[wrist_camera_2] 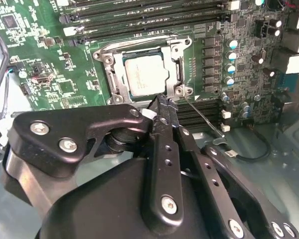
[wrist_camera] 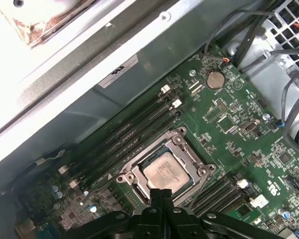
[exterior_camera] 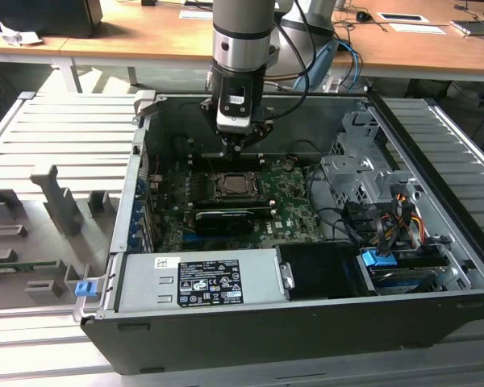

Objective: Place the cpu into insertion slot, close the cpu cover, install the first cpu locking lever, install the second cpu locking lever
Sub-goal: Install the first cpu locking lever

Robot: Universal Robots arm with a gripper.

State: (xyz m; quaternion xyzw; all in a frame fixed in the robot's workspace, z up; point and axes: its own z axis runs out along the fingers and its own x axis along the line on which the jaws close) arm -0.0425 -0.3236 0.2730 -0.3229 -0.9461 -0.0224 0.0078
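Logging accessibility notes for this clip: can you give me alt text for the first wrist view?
The shut, empty gripper hangs close to the cpu, seated in a green motherboard with the cpu cover closed around it. Black memory slots run along both sides.

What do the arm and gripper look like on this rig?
Silver-grey cylindrical arm with a dark band near its end, and black cables looping beside it. Black gripper with a pale plate on its body. Slim black linkage jaws dotted with silver screw heads.
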